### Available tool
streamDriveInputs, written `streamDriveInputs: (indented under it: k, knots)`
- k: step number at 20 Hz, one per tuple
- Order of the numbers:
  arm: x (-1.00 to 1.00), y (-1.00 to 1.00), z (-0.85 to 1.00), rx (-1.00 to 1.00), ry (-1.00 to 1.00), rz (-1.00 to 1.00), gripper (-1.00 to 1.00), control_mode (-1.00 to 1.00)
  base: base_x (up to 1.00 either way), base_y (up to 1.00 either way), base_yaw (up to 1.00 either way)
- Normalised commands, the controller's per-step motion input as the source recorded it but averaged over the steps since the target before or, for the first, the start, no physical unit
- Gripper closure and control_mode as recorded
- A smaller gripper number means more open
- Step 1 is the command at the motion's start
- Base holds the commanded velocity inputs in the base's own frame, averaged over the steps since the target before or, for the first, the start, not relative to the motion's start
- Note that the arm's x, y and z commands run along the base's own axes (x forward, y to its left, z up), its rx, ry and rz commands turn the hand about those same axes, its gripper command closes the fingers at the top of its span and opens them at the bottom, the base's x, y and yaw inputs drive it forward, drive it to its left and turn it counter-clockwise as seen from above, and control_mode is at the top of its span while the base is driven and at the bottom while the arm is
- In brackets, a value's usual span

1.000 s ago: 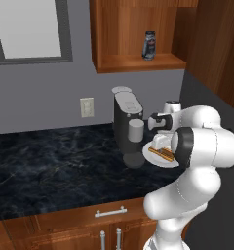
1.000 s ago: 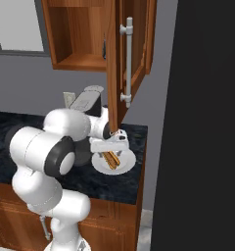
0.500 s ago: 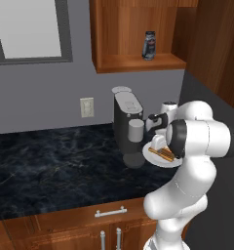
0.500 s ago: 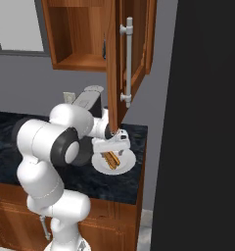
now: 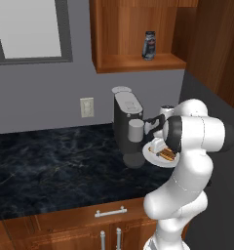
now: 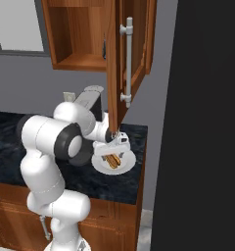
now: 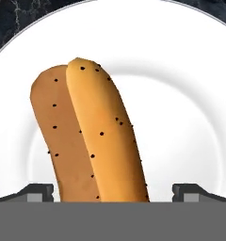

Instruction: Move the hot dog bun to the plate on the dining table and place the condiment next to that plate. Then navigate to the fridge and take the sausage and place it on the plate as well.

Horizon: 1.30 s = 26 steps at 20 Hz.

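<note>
The hot dog bun (image 7: 100, 136) is tan-orange with dark specks and lies on a plain white plate (image 7: 181, 94) on the black marbled counter. My gripper (image 7: 113, 190) hangs just above the bun's near end, open, with one fingertip on each side and nothing held. The base views show the gripper (image 5: 157, 145) (image 6: 114, 142) over the bun (image 5: 165, 155) (image 6: 112, 160). The condiment (image 5: 149, 45), a small dark bottle, stands on the open cabinet's shelf above. The dining table with its plate, the fridge and the sausage are out of view.
A dark coffee machine (image 5: 128, 127) stands right beside the white plate (image 5: 150, 155), on its left. The open wooden cabinet door (image 6: 117, 63) hangs just above the hand. A tall dark panel (image 6: 207, 122) bounds the counter on the right.
The arm's elbow has swung round while the hand stayed over the white plate. The fingers stay wide apart and the bun has not moved.
</note>
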Motion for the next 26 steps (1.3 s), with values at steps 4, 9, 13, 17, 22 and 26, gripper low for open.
streamDriveInputs:
  k: [4, 9, 13, 17, 22, 26]
  knots:
    - [0.03, 0.00, -0.24, -0.01, 0.00, 0.03, -1.00, -1.00, 0.00, 0.00, 0.00]
    - [0.00, 0.00, -0.30, -0.03, 0.00, 0.03, -1.00, -1.00, 0.00, 0.00, 0.00]
    - [0.00, 0.05, -0.42, -0.05, 0.00, 0.01, 1.00, -1.00, 0.00, 0.00, 0.00]
    - [0.00, 0.00, -0.15, 0.00, 0.00, 0.00, 1.00, -1.00, 0.00, 0.00, 0.00]
    - [-0.23, 0.04, 0.04, 0.00, -0.03, 0.00, 1.00, -1.00, 0.00, 0.00, 0.00]
    - [-0.61, 0.03, 0.62, 0.00, -0.14, -0.01, 1.00, -1.00, 0.00, 0.00, 0.00]
